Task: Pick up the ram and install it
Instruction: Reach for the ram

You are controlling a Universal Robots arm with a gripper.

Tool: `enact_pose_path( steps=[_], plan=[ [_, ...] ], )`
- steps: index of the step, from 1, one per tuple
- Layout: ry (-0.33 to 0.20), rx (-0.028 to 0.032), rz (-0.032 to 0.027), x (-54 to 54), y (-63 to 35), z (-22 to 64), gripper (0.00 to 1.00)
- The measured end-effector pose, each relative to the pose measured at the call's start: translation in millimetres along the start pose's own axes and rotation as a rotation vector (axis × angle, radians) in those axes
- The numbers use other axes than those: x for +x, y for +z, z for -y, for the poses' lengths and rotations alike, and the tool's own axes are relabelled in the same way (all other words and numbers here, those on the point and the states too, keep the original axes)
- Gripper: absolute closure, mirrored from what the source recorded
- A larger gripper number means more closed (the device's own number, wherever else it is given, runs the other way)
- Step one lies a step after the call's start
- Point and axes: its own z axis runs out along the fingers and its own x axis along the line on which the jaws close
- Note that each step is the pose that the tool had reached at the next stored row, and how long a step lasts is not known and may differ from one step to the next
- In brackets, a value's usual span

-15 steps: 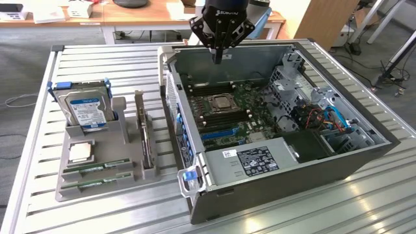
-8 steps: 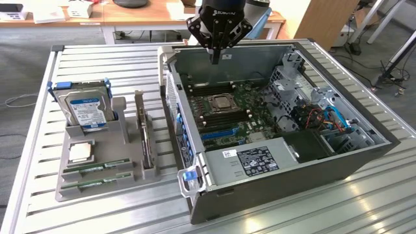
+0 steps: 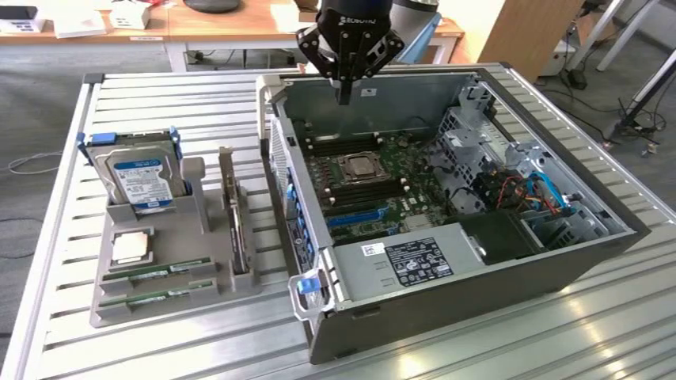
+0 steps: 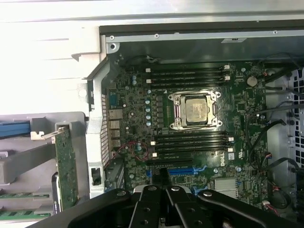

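**Exterior and wrist views, one moment.** The end effector (image 3: 343, 96) hangs over the far rim of the open computer case (image 3: 476, 305). Its fingers are drawn together, and nothing green is between them. The ram (image 3: 158, 271) stands on its long edge in the grey tray (image 3: 106, 315) on the worktop (image 3: 158, 103), at the exterior view's left and well apart from the end effector. A second stick (image 3: 158, 298) stands just beside it. No stick is lifted. The memory slots (image 4: 189, 142) flanking the processor socket (image 4: 196, 109) seem unfilled, though the view is too coarse for you to be sure.

**Hazards, as judgement.**
- The ram sits low in its recess, so fingers that meet it off-centre could tip it or pinch only one edge.
- A stick carried crooked could foul a slot's white latches or jam against the board (image 3: 407, 202).

**Edges and room.**
- The upright expansion card (image 3: 227, 214) and the case's side wall stand between the tray and the board, and both are tall enough to catch a low pass.
- The spare processor chip (image 3: 129, 247) and the hard drive (image 3: 142, 178) crowd the tray beyond the ram.
- Above the tray the space is open.
- Inside the case, cables (image 3: 528, 186) narrow the exterior view's right.
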Motion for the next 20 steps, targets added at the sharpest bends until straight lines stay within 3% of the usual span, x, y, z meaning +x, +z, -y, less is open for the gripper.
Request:
enact_pose_path(
  steps=[20],
  plan=[
    [0.000, 0.0000, 0.0000, 32.4, -0.8, 2.4, 0.89]
  ],
)
